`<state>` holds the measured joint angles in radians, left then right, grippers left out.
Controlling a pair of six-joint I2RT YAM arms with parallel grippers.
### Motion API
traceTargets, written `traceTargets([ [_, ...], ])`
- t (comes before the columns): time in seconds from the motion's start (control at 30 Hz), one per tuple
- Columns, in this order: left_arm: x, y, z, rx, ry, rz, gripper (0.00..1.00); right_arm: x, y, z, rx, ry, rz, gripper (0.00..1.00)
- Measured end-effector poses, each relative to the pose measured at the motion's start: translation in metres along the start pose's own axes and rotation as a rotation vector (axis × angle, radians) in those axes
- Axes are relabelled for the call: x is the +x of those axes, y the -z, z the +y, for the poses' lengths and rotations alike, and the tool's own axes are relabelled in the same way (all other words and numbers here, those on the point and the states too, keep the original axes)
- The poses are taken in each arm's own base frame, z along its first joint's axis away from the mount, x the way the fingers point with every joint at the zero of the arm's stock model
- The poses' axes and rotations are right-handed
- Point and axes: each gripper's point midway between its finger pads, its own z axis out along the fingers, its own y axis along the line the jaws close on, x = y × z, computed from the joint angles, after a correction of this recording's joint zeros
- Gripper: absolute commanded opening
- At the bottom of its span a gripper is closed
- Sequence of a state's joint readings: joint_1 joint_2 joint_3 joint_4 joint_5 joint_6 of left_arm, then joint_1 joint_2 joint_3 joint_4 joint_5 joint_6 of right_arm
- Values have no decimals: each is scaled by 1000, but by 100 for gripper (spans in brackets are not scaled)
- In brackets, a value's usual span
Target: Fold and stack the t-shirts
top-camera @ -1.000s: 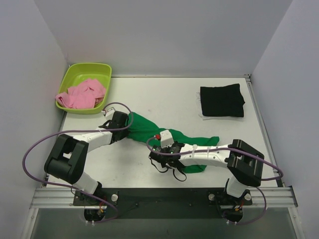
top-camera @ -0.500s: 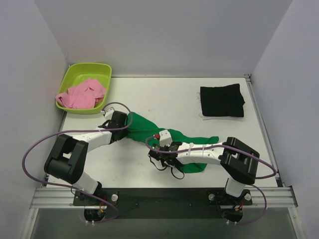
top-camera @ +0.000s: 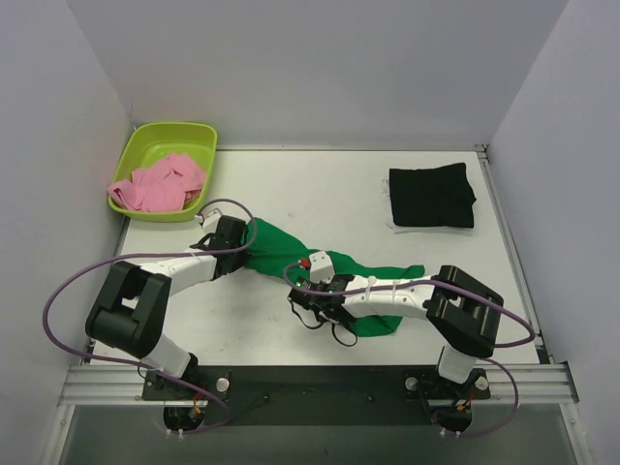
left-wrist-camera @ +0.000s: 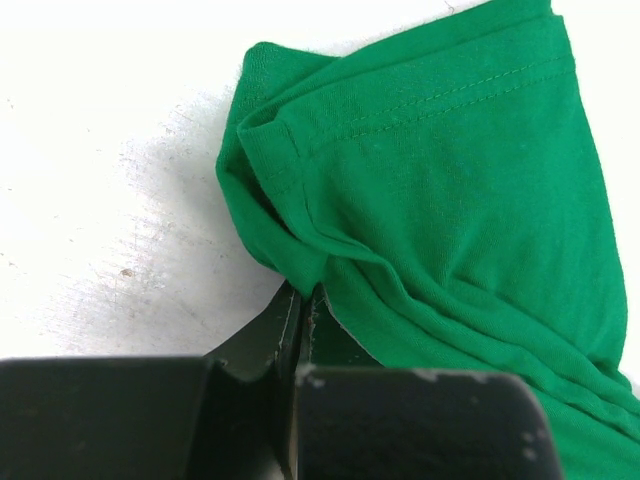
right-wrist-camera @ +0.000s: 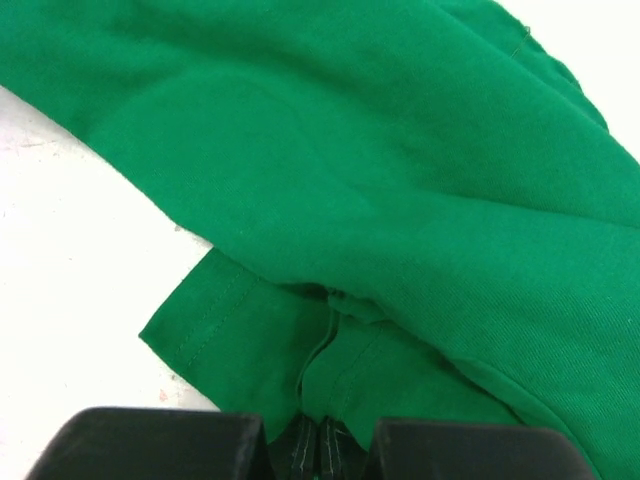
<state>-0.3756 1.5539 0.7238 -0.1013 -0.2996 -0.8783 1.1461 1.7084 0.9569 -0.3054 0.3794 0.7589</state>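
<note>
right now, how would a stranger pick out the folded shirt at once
On the white table, look to the far right corner. The black shirt lies there alone as a flat square. Unlike the green shirt pinched by the left gripper and right gripper, or the pink shirt heaped in the tub, it is neatly folded.

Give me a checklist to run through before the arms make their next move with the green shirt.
1. Left end effector shut on the green t-shirt: ok, pinching a fold.
2. Right end effector shut on the same shirt: ok.
3. Shirt spread flat: not ok, bunched between the arms.
4. Each grip holds one layer: cannot tell.
5. Black t-shirt folded, clear of the arms: ok.
6. Pink t-shirt folded: not ok, crumpled in the lime-green tub.
</note>
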Motion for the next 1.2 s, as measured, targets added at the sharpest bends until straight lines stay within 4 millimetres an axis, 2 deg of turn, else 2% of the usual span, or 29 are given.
traceTargets([
  [0.23, 0, 1, 1, 1, 0, 0, 0, 0, 1, -1, 1, 1, 0, 0],
  [0.33, 0, 6, 3, -4, -2, 3, 0, -3, 9, -7, 9, 2, -10, 0],
  [0.5, -10, 22, 1, 12, 4, -11, 0, -26, 47, -25, 8, -15, -103, 0],
  [0.67, -34, 54, -15, 71, 5, -45, 0, -66, 102, -49, -16, -49, -244, 0],
  [0.8, -67, 98, -33, 161, 9, -106, 0, -102, 159, -69, -70, -81, -368, 0],
  [0.93, -110, 158, -52, 285, 18, -203, 0, -132, 224, -90, -160, -106, -501, 0],
  [1.1, -172, 258, -67, 448, 24, -373, 0, -165, 321, -131, -300, -165, -691, 0],
  [1.2, -197, 311, -68, 530, 22, -469, 0, -173, 364, -150, -376, -190, -771, 0],
])
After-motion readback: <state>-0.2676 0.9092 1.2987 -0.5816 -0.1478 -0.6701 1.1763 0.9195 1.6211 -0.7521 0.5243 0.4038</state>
